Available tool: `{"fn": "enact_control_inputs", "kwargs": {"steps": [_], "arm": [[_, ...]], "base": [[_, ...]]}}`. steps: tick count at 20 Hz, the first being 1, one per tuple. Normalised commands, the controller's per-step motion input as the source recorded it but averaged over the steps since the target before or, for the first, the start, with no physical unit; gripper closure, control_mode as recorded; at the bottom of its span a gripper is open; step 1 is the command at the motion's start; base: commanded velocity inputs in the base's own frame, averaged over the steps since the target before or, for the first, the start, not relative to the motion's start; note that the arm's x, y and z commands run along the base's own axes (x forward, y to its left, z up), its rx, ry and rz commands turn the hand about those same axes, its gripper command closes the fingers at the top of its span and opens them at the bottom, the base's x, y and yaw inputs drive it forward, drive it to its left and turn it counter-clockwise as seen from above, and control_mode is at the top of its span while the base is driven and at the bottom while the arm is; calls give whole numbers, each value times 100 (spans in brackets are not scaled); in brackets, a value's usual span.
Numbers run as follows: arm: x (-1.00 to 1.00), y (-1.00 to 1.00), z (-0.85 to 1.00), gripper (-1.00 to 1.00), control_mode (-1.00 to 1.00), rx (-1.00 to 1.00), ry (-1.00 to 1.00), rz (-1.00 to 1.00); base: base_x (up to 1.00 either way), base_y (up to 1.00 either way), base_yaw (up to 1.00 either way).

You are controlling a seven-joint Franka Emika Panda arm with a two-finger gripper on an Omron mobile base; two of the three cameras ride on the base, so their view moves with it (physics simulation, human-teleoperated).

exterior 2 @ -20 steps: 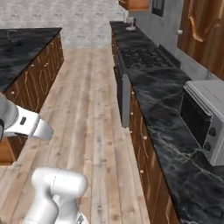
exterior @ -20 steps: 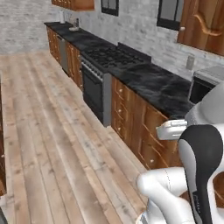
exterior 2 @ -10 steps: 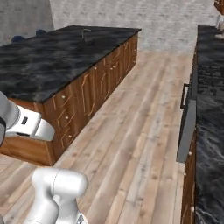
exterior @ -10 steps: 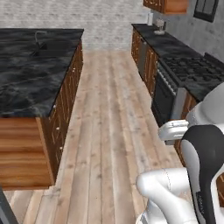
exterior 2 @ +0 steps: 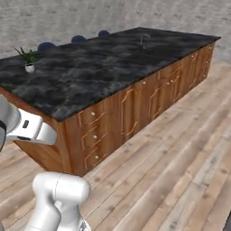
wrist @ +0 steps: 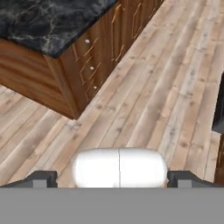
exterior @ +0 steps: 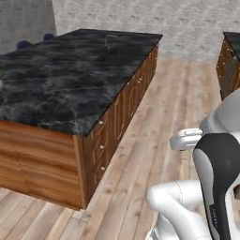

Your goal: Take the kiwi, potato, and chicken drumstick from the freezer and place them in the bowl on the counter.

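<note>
My gripper [wrist: 113,179] is open, its two dark fingertips [wrist: 41,178] far apart with nothing between them, hanging above the wooden floor. A counter [exterior: 70,84] with a glossy black marble top and brown wooden drawers stands as an island on the left; it is also in the right base view [exterior 2: 103,72] and at the upper left of the hand view [wrist: 48,22]. The kiwi, potato, chicken drumstick, freezer and bowl are out of view.
A small potted plant [exterior 2: 29,61] stands at the island's near end, and a faucet [exterior 2: 142,39] rises further along it. Blue stools [exterior 2: 45,46] line its far side. Another cabinet run [exterior: 229,61] stands at the right. Wooden floor [exterior: 159,117] lies open between them.
The whole picture has swung: the base has turned, so the stove wall has left the views and the island has come in close. The gripper stays open.
</note>
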Motion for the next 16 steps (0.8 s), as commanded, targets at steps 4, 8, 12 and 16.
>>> {"fn": "enact_control_inputs", "kwargs": {"steps": [4, 8, 12, 16], "arm": [[0, 0, 0, -100, 100, 0, 0, 0], [0, 0, 0, -100, 100, 0, 0, 0], [0, 0, 0, -100, 100, 0, 0, 0], [0, 0, 0, -100, 100, 0, 0, 0]], "base": [[81, -3, 82], [68, -2, 86], [43, 6, 86], [36, 27, 79]]}}
